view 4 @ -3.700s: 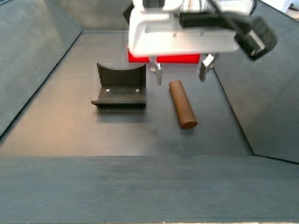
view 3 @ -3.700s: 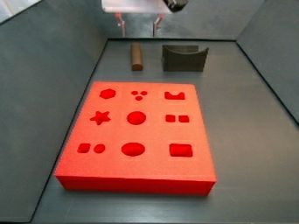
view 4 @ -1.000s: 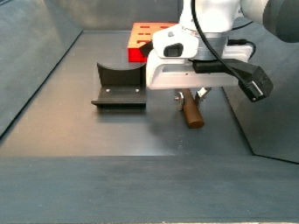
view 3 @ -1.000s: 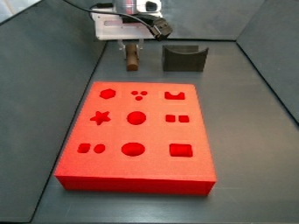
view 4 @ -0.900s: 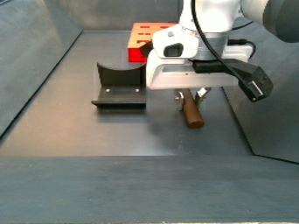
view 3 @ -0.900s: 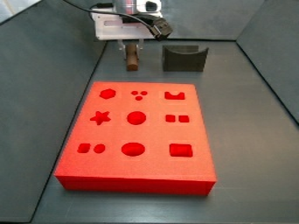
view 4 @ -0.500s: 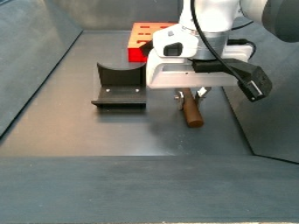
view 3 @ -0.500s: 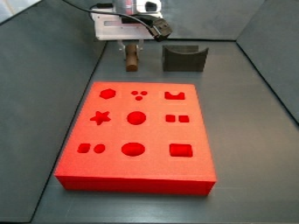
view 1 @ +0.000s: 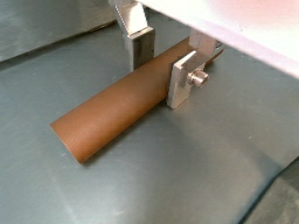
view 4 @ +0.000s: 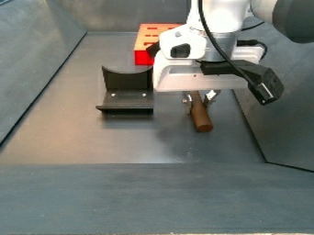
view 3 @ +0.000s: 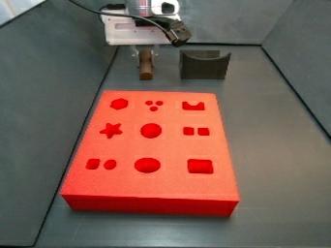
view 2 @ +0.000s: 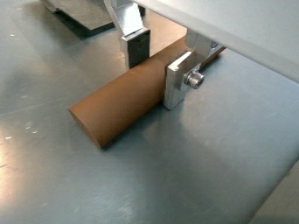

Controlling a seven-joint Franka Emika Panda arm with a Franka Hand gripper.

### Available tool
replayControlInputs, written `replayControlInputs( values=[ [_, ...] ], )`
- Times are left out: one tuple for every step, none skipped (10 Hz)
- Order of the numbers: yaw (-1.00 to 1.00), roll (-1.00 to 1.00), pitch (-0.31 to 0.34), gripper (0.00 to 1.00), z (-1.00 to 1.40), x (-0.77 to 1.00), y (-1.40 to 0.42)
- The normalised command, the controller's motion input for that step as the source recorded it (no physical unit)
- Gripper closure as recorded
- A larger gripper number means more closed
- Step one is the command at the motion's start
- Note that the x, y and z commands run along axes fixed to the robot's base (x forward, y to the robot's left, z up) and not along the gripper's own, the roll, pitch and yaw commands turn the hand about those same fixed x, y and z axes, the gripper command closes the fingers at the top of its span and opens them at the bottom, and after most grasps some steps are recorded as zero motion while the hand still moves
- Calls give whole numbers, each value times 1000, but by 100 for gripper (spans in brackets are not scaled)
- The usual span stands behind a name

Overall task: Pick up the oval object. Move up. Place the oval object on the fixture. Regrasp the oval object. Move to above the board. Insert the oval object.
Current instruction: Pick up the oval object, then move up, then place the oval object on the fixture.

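Grey floor carries everything — the pincer [view 1: 162,63] straddles the small brown rounded wooden peg [view 1: 114,120], plates against its sides; dark grey notched fixture [view 3: 203,64] just beside, large red recessed board [view 3: 153,148] nearer.

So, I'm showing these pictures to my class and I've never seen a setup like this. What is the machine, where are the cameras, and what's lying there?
It is a robot arm whose end effector has two flat silver fingers. Two cameras sit on its wrist, looking down past the fingers; two stand beside the table. On the grey floor lie a brown oval object, a dark fixture with a curved notch, and a red board with shaped recesses. The end effector is low over the oval object, one finger on each side; it rests on the floor, not lifted.
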Motion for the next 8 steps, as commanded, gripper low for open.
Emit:
replayControlInputs(
  values=[
    [0,0,0,100,0,0,0],
    [0,0,0,100,0,0,0],
    [0,0,0,100,833,0,0],
    [0,-8,37,100,759,-47,-6],
    [0,-8,36,100,669,-47,-6],
    [1,-8,35,100,547,-37,-4],
    [1,-9,38,100,404,-28,-1],
    [0,0,0,100,1000,0,0]
  ],
)
